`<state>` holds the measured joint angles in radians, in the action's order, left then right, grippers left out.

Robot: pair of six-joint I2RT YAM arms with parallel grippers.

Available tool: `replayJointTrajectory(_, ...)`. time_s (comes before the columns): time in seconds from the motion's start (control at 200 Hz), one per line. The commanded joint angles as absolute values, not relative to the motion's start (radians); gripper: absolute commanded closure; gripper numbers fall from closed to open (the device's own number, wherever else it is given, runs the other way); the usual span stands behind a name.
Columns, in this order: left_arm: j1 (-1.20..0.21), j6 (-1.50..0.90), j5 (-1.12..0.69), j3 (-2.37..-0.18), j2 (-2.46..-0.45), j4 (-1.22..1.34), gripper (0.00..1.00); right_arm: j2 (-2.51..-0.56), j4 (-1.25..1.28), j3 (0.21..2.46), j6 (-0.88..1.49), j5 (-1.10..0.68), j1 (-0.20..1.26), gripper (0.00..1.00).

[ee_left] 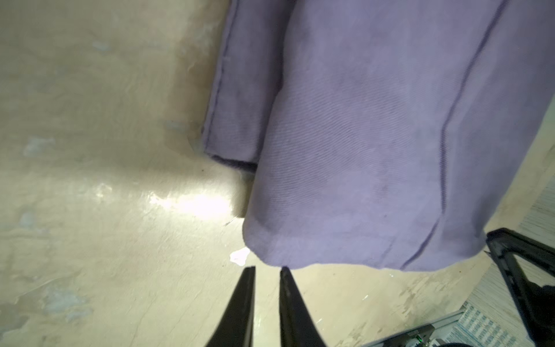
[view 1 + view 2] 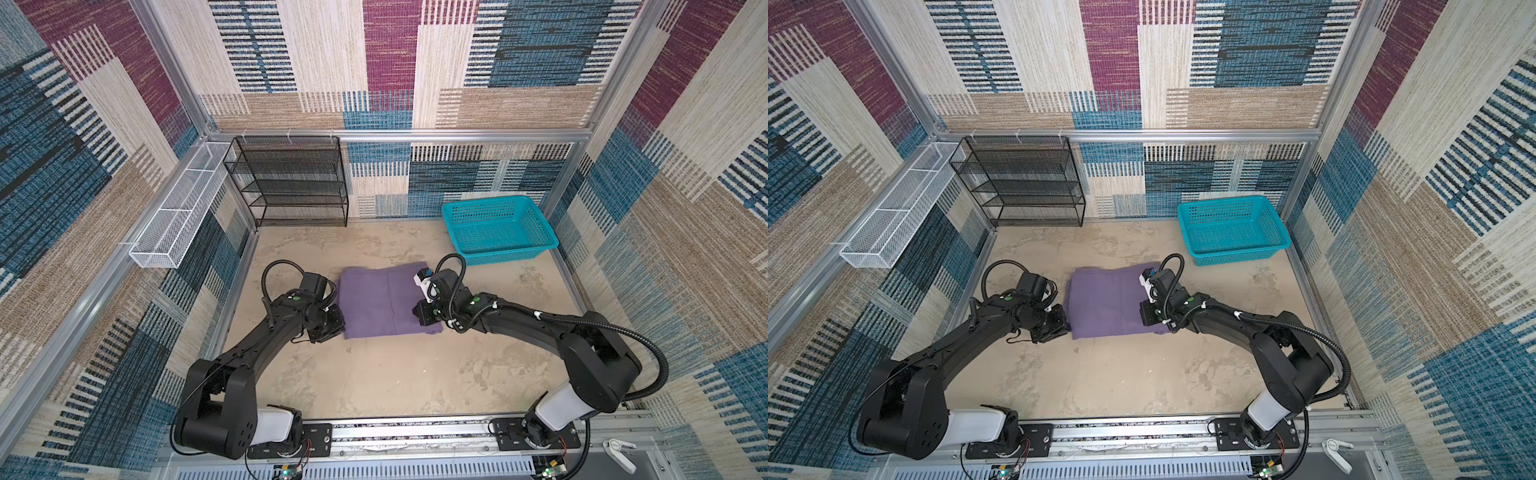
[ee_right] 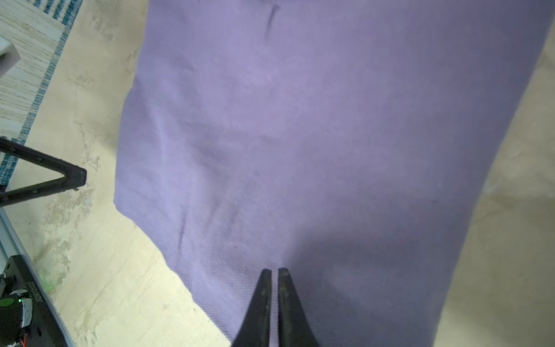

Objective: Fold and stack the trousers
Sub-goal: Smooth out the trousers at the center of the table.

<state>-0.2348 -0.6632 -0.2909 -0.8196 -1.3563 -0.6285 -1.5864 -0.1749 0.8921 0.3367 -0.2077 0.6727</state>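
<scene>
Two arms, one pair of trousers (image 2: 382,303), which sit folded into a flat rectangle about mid-worktop (image 2: 395,374), a bit nearer the far edge. The left wrist view shows the layers: a top ply lapped over a lower one, with a hem poking out.

Left gripper (image 1: 267,269) is low at the bundle's left side, by its near corner, tips right at the cloth's rim. The jaws are slightly apart, with bare worktop in the gap and nothing in them. My guess is it's lined up to nip or slide under that edge.

Right gripper (image 3: 274,270) is over the right part of the cloth, jaws pressed together. I can't tell if a bit of fabric is caught between the tips, since no pucker shows. Looks to me like it's moving above the stack, not pressing on it.

Folding looks mostly done, I'd say, so stacking is what's left. The basket (image 2: 511,257) in the far right corner has nothing in it and could be the drop spot, but that's a guess. It's soft cloth, so a one-sided lift might let the plies slump open.
</scene>
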Motion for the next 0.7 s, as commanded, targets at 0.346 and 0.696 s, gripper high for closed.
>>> replayJointTrajectory(0.346,-0.309,-0.729,-0.342,-0.885,-1.398,-0.526,0.67,-1.715,0.074,0.699,0.463,-0.301,0.649,0.93)
replayJointTrajectory(0.696,-0.38,-0.742,-0.31,-0.943,-1.587,-0.478,0.81,-1.588,-0.01,0.767,0.441,-0.283,0.648,0.93)
